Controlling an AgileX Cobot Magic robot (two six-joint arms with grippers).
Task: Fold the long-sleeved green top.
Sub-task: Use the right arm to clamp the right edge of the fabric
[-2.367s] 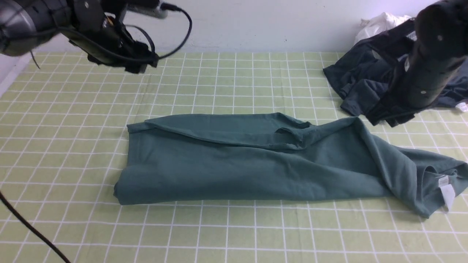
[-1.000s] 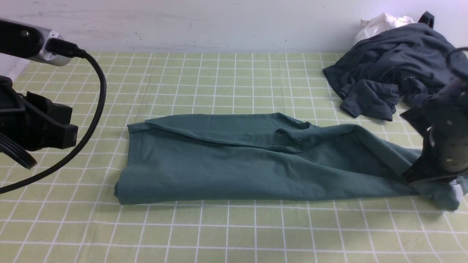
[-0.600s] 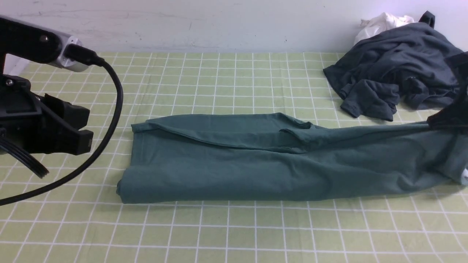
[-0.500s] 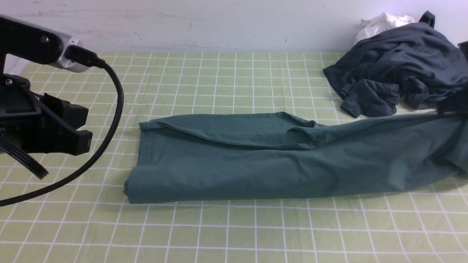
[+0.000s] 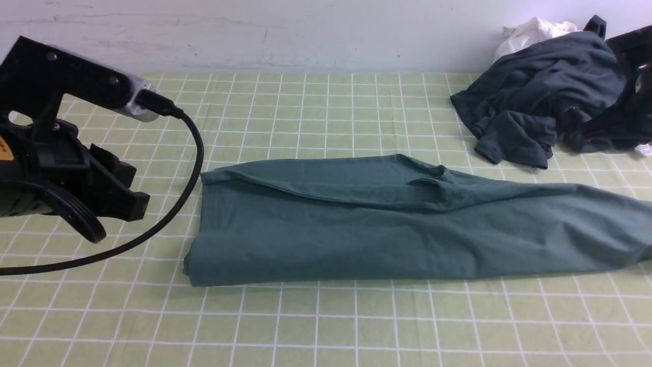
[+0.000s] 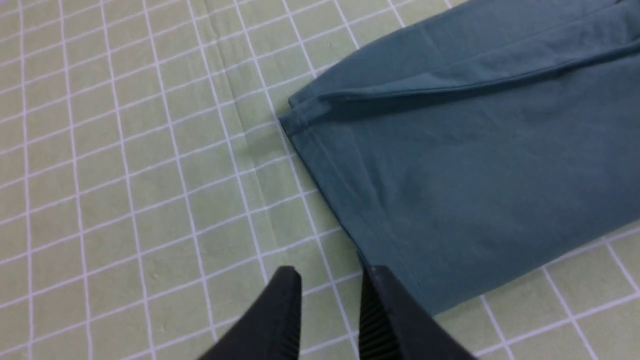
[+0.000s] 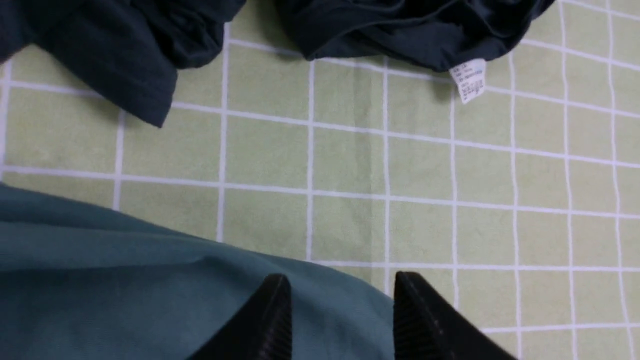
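Axis: green long-sleeved top (image 5: pixel 407 239) lies flat as a long band across mid-frame, running left to right, its right end past the frame edge.
Left end: left gripper (image 6: pixel 332 275) sits just beside the hem corner, fingers slightly apart, empty (the nearer arm here).
Right end: right gripper (image 7: pixel 341 280) hangs over the band's tip, spread, holding nothing.
Clutter: dark grey garment (image 5: pixel 535 102) and white cloth (image 5: pixel 530 30) sit upper right, apart from the top.
Way in: both ends look unobstructed.

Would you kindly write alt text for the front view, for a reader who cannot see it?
A dark teal-green long-sleeved top, folded into a long band, lies across a green checked tablecloth. The left arm hovers beside its left end; a crumpled dark grey garment and a white cloth sit at the far right.
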